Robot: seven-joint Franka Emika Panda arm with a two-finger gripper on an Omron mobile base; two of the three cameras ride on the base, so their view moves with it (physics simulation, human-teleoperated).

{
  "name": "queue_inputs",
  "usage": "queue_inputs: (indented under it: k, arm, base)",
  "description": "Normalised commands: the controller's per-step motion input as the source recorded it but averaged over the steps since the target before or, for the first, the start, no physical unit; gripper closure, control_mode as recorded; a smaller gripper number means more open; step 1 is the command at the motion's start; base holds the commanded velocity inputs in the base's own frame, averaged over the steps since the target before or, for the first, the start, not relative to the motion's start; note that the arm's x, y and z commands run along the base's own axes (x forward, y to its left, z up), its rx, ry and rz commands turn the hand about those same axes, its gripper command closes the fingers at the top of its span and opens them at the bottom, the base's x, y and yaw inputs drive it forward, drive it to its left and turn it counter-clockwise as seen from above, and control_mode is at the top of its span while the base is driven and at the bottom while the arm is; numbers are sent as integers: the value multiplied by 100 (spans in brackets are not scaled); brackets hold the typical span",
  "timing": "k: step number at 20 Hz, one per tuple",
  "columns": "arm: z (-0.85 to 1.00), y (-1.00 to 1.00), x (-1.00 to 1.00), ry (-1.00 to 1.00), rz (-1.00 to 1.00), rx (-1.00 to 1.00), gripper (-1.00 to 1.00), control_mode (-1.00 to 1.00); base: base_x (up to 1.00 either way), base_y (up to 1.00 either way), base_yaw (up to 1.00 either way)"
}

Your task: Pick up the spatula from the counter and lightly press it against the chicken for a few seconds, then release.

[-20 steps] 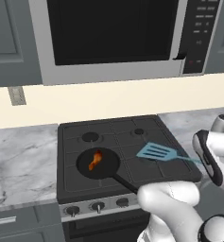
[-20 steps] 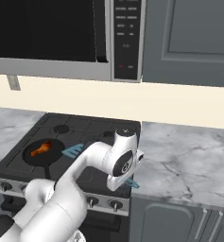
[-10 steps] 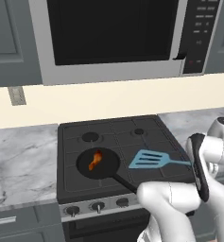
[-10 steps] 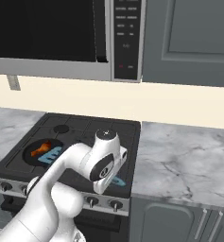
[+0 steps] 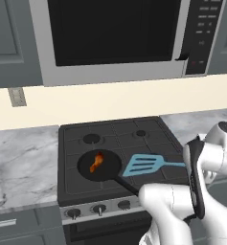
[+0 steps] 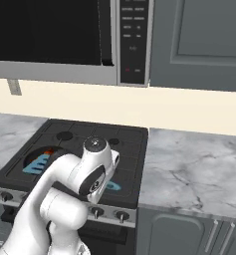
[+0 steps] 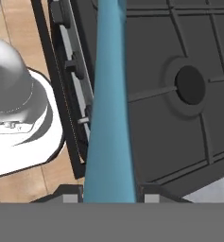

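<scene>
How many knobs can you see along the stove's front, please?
3: left knob, middle knob, right knob, in a row on the stove front; the arm may hide more.

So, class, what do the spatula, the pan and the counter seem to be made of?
The spatula looks like plastic or silicone: uniform matte blue. The pan seems dark metal, possibly coated: flat black. The counter looks like marble: grey veins on white.

home kitchen, rendered. black gas stove (image 5: 134,139) with four burners and front knobs (image 5: 99,209), over-range microwave (image 5: 115,38) above, marble counter (image 5: 19,162) either side, grey cabinets (image 6: 199,40), wall outlet (image 5: 17,97) on cream wall. frying pan (image 5: 110,168) holding chicken (image 5: 96,162); blue spatula (image 5: 143,165) over the hob.
</scene>
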Motion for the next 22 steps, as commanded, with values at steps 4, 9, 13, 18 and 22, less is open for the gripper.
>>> queue_inputs:
  k: [4, 9, 13, 18, 22]
  arm:
    - [15, 31, 8, 0, 0, 2, 100, -100]
    - [14, 24, 8, 0, 0, 6, 100, -100]
    - [7, 28, 10, 0, 0, 2, 100, -100]
    - [-1, 29, 6, 0, 0, 0, 100, -100]
    - [-6, 24, 20, 0, -2, 0, 100, -100]
  base:
    - [0, 0, 0]
    - [0, 0, 0]
    - [0, 0, 0]
    - [0, 0, 0]
    - [0, 0, 0]
